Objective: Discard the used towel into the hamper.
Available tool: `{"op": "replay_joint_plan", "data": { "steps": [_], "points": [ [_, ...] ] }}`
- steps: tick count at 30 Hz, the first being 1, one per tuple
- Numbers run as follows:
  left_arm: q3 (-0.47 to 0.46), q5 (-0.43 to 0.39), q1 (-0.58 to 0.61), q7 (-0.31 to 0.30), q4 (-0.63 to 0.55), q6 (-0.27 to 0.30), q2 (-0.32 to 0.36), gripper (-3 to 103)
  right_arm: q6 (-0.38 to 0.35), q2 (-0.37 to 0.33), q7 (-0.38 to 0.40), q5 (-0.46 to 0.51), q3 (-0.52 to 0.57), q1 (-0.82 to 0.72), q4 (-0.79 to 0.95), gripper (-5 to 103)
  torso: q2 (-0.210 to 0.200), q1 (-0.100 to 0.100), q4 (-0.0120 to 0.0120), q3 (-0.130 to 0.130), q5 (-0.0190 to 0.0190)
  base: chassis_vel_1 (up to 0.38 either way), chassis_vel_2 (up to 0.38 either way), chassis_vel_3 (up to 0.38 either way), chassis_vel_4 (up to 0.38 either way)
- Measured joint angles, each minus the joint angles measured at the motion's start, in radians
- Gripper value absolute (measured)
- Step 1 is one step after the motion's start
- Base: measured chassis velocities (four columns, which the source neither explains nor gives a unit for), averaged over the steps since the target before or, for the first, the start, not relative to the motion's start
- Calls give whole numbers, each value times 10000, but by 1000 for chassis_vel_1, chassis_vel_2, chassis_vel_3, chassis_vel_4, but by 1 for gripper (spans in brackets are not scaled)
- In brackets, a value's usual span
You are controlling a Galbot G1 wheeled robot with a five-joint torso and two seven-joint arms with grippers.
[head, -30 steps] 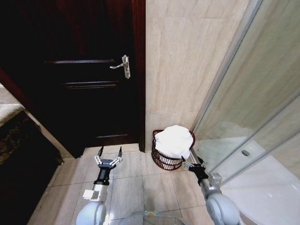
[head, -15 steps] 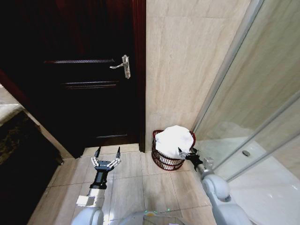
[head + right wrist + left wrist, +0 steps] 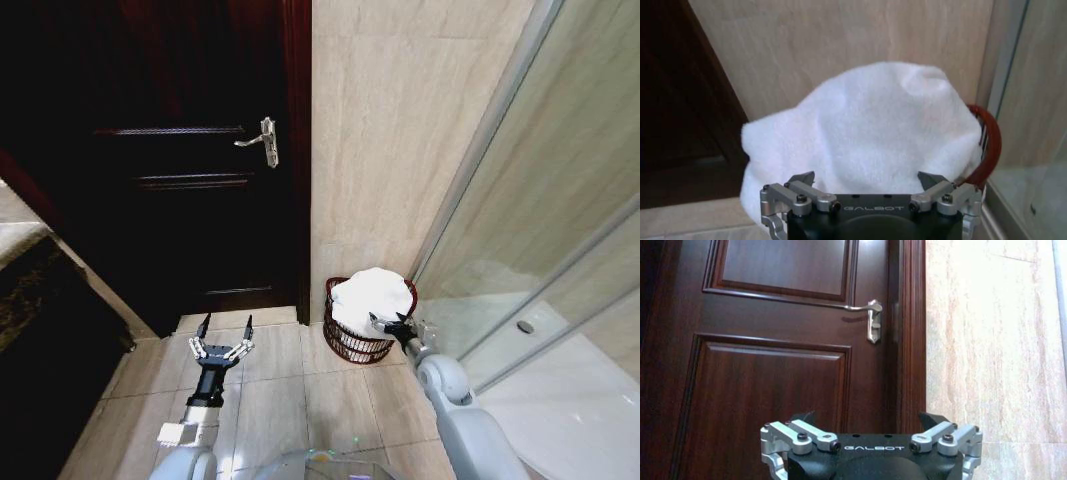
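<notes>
Two grippers: both hanging low over the tiled floor [image 3: 300,400], well apart from each other.
Towel [image 3: 368,298]: lying white and heaped in the hamper, bulging above the rim and drooping over its door side.
Hamper [image 3: 352,345]: standing on the floor in the corner, against the beige wall [image 3: 400,130], between the door frame and the glass panel [image 3: 560,230]; reddish rim peeking out beside the towel in the right wrist view.
Right gripper [image 3: 388,323]: reaching at the hamper's glass side, fingers spread, tips right at the towel's lower edge; touching or just short of it, cannot tell.
Left gripper [image 3: 222,335]: hovering before the door, fingers spread wide, gripping nothing, well apart from the hamper.
Door [image 3: 190,150]: standing dark and shut, lever handle [image 3: 260,140] pointing away from the wall.
Crowding the hamper: wall behind, door frame on one side, slanting glass panel close on the other.
Dark cabinet [image 3: 40,330]: standing at the far left, under a counter.
</notes>
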Motion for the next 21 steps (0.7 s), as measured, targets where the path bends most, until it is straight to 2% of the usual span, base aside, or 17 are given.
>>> {"op": "replay_joint_plan", "data": {
  "steps": [11, 12, 19, 21],
  "points": [
    [-9, 11, 53, 16, -94, 36, 0, 100, 266, 109, -479, -64, -25, 187, -658, 100, 1, 0, 0, 0, 1, 0, 0, 0, 0],
    [-11, 15, 72, 27, -99, 27, 0, 100, 311, 105, -497, -93, -53, 248, -735, 102, 1, 1, 0, 1, 0, 0, 0, 0, 0],
    [-20, 14, 71, 34, -119, 13, 0, 100, 374, 38, -499, -136, -55, 330, -829, 90, 1, 1, 0, 0, 1, 0, 0, 0, 0],
    [-16, 14, 42, 34, -128, 14, 0, 100, 422, -18, -506, -139, -45, 344, -889, 82, 1, 1, 0, 1, 1, 0, 0, 0, 0]
  ]
}}
